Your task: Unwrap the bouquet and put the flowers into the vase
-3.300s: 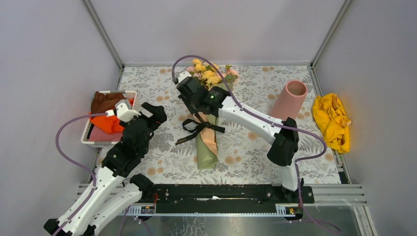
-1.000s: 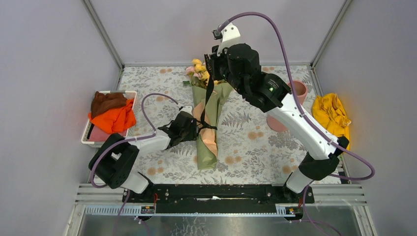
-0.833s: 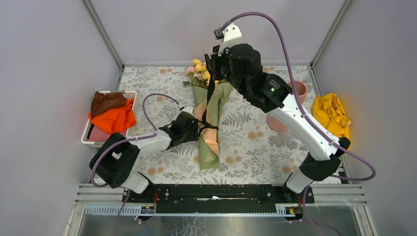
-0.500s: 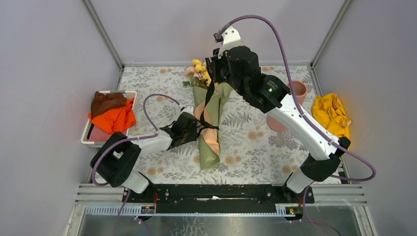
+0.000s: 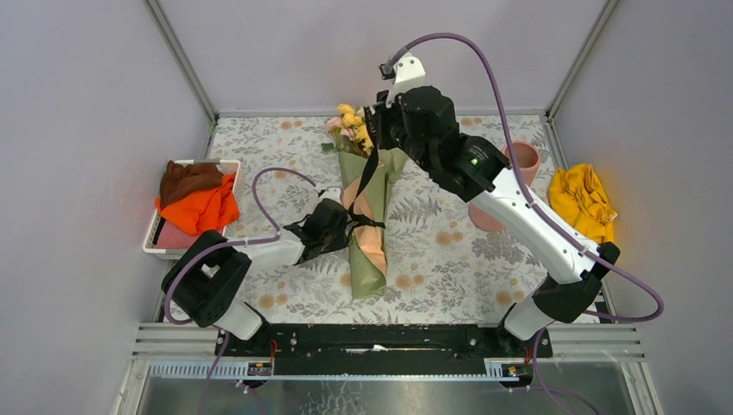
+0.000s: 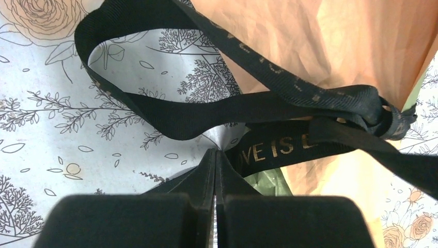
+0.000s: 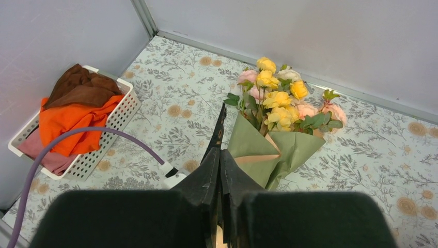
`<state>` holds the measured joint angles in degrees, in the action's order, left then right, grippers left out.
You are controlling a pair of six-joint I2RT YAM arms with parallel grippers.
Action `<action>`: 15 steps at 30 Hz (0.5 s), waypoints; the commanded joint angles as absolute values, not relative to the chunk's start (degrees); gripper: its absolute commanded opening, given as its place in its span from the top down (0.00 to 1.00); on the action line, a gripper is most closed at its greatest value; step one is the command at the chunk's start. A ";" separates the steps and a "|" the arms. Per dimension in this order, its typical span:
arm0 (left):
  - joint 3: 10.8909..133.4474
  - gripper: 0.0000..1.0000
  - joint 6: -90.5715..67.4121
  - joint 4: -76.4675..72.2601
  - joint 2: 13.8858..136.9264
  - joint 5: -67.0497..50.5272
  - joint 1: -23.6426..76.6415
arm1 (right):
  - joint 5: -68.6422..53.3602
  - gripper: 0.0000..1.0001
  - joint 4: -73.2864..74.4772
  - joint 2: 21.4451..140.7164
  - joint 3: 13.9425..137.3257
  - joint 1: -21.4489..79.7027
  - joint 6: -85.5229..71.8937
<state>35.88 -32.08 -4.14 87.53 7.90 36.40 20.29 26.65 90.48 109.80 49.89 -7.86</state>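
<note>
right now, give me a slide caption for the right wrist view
Right gripper pinching the black ribbon above the wrapped bouquet, cloth-filled basket at left

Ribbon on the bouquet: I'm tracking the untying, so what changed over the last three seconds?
The right hand rose high, pulling the ribbon up taut. The left hand moved in and closed beside the knot. The bouquet is still wrapped; the vase is unmoved.

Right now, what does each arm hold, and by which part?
Right fingers: the black ribbon, near its free end, raised above the bouquet. Left fingers: shut beside the knot; a hold cannot be told.
</note>
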 commanded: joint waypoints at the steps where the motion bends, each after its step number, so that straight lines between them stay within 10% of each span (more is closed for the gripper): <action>1: 33.88 1.00 -33.09 -1.41 85.86 7.86 37.15 | 21.07 0.92 23.42 87.93 108.98 49.07 -8.53; 11: 30.96 0.98 -33.66 -4.30 78.61 2.95 37.18 | 21.24 0.39 22.15 87.54 106.17 48.14 -8.98; 15: 30.25 0.81 -33.36 -5.09 74.96 2.96 37.18 | 22.15 0.26 21.91 87.54 105.46 48.08 -8.73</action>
<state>31.07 -33.04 -2.76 78.35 3.88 36.77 20.45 25.93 90.45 105.73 48.64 -8.88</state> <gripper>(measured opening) 0.112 0.700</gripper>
